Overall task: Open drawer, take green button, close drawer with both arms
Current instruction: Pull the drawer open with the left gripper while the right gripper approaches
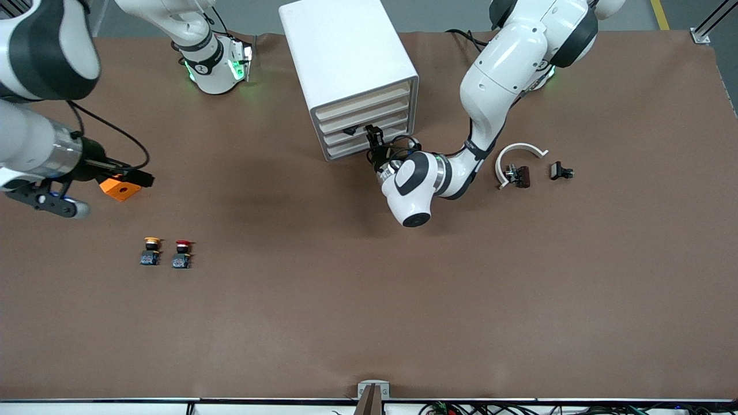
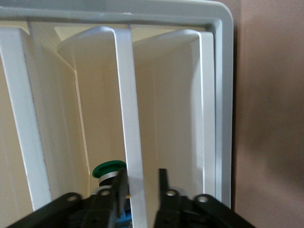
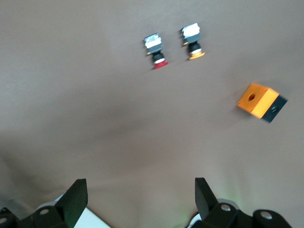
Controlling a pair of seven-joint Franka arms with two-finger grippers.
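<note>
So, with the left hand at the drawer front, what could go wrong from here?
1. The left hand is closing around only the thin cream front wall of the drawer; it might slip when pulling.
2. The green-capped push button sits right beside one finger and could be knocked.
3. The white rounded box cabinet looks unheld and may slide.

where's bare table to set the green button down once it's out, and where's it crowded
Widest bare stretch: the table nearer the camera than the cabinet, between the red-capped button and the left arm's end. Crowded: the drawer front, where the left gripper sits, and beside the white curved part and black clips. The right gripper hovers near the orange block.
</note>
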